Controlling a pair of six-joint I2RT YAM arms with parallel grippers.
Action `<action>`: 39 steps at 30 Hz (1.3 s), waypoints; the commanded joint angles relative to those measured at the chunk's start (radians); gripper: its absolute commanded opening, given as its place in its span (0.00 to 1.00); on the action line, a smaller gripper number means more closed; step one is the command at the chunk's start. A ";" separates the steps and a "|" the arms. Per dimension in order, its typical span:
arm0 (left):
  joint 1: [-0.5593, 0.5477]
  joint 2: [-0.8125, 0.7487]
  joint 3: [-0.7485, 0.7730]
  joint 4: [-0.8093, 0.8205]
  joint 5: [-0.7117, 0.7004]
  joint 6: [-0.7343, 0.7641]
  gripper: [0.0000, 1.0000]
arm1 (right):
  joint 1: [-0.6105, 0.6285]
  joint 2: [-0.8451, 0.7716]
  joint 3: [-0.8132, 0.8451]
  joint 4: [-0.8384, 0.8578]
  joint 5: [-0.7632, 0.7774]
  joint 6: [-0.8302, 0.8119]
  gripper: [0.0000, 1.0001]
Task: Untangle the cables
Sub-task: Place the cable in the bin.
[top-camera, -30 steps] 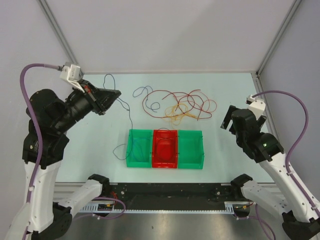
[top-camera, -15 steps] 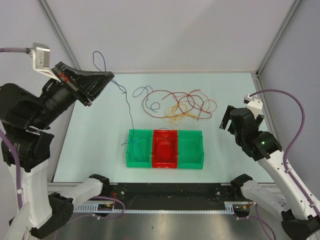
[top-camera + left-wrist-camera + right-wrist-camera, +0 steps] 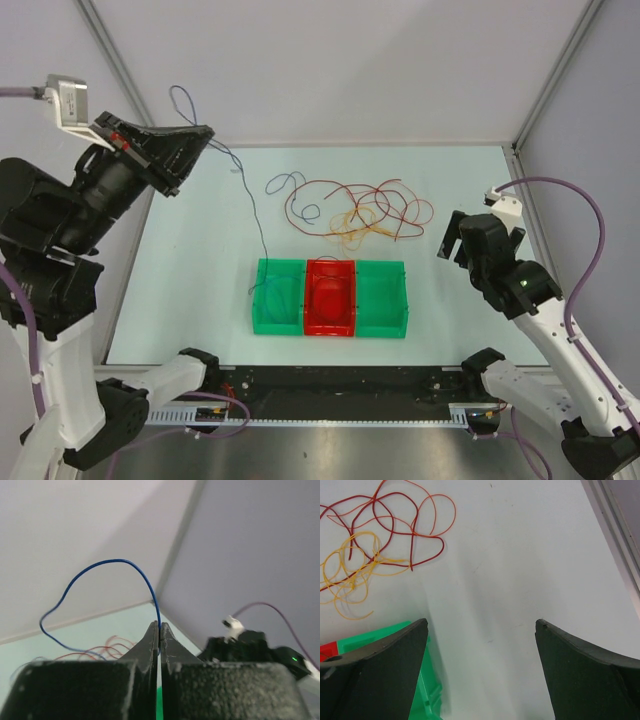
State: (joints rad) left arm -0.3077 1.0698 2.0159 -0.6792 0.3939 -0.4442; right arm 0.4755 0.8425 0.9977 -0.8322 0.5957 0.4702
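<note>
My left gripper (image 3: 205, 135) is raised high at the far left and shut on a thin blue cable (image 3: 262, 235). The cable loops above the tips and hangs down to the left green bin (image 3: 262, 318). In the left wrist view the jaws (image 3: 159, 626) are pressed together on the blue cable (image 3: 112, 561). A tangle of red cables (image 3: 385, 195) and yellow-orange cables (image 3: 360, 228) lies on the table, with another blue loop (image 3: 283, 183) at its left. My right gripper (image 3: 450, 240) is open and empty, right of the tangle. In the right wrist view (image 3: 482, 622) the red (image 3: 415, 545) and yellow (image 3: 350, 575) cables lie ahead on the left.
Three bins stand in a row at mid-table: the left green one, a red one (image 3: 331, 325) and a right green one (image 3: 383, 328). The right green bin's corner shows in the right wrist view (image 3: 427, 695). Enclosure walls stand behind and at both sides.
My left arm has risen and swung up and left with the blue cable, which still hangs slack. My right arm has hardly moved.
</note>
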 commanded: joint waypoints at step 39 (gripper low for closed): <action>-0.004 -0.083 -0.081 -0.030 -0.202 0.107 0.00 | -0.005 0.013 0.030 0.041 -0.040 -0.019 0.92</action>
State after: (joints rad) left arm -0.3084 0.9970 2.0815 -0.7410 0.1467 -0.3099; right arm 0.4744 0.8600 0.9977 -0.8169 0.5507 0.4576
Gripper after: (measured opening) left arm 0.008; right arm 0.916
